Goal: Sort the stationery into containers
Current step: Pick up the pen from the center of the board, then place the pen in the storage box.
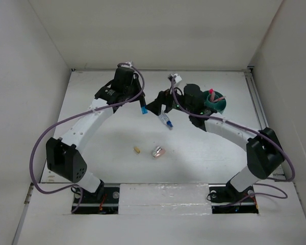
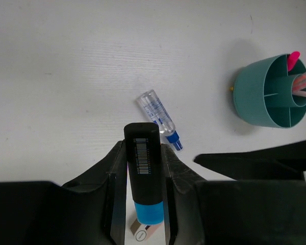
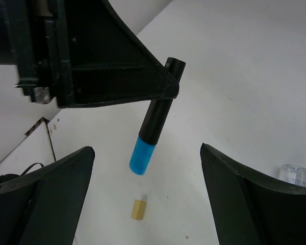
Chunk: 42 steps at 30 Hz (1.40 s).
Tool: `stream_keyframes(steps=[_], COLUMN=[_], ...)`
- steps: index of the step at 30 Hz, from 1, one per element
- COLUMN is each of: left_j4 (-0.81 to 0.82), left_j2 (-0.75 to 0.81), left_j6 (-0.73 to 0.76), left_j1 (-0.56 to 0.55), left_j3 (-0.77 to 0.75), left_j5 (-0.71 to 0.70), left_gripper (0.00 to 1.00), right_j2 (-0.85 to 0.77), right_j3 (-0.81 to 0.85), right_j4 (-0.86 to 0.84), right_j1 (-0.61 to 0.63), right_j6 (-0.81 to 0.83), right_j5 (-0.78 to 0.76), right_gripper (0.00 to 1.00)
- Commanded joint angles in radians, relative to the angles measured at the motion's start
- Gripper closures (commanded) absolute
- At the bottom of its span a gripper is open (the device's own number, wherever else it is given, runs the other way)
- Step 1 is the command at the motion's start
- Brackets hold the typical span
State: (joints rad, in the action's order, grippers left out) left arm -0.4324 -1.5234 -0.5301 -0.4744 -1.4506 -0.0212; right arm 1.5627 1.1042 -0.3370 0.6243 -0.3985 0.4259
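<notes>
My left gripper (image 2: 143, 149) is shut on a black marker (image 2: 142, 153) with a blue cap, held off the table with the cap end pointing down (image 1: 143, 108). My right gripper (image 3: 147, 149) stands open facing it, fingers wide on either side of the blue cap (image 3: 143, 155) without touching. A clear blue-capped tube (image 2: 159, 116) lies on the table between the marker and the teal divided bowl (image 2: 255, 97). Pink pens (image 2: 303, 84) and a pink-capped marker stand in the bowl. A tan block (image 1: 136, 149) and a silver-pink oval piece (image 1: 158, 151) lie nearer the front.
The bowl (image 1: 218, 107) sits at the back right, just behind the right arm's wrist. White walls enclose the table on the left, back and right. Both arms' purple cables arch over the sides of the table.
</notes>
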Motion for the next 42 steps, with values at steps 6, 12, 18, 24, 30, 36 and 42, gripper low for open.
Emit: stream_keyframes(steps=[6,12,18,24,30,36,42], left_j4=[0.067,0.089,0.098,0.098,0.098,0.109,0.109], left_j2=[0.115,0.126,0.126,0.135,0.135,0.135,0.172], left_j6=[0.038,0.038,0.047,0.047,0.047,0.056,0.056], left_j1=[-0.012,-0.012,-0.012,-0.012,-0.012,-0.012,-0.012], left_j3=[0.030,0.055,0.075,0.075,0.084,0.084,0.084], left_j5=[0.046,0.084,0.104,0.104,0.113,0.145,0.118], left_gripper=[1.00,1.00,1.00,1.00,1.00,1.00,0.65], right_j2=[0.094,0.117,0.126,0.145,0.165,0.165,0.163], right_j3=[0.062,0.072,0.102,0.148,0.161,0.171,0.151], right_j4=[-0.145,-0.195,-0.195,-0.162,-0.149,-0.149,-0.149], right_j1=[0.064,0.064,0.064,0.064,0.064,0.064,0.022], right_j6=[-0.030,-0.048,-0.057,-0.057,-0.057,-0.057,-0.048], right_j5=[-0.062,-0.073,-0.082,-0.093,-0.093,-0.102,-0.092], right_gripper=[0.16,0.24,0.30,0.51,0.71,1.00,1.00])
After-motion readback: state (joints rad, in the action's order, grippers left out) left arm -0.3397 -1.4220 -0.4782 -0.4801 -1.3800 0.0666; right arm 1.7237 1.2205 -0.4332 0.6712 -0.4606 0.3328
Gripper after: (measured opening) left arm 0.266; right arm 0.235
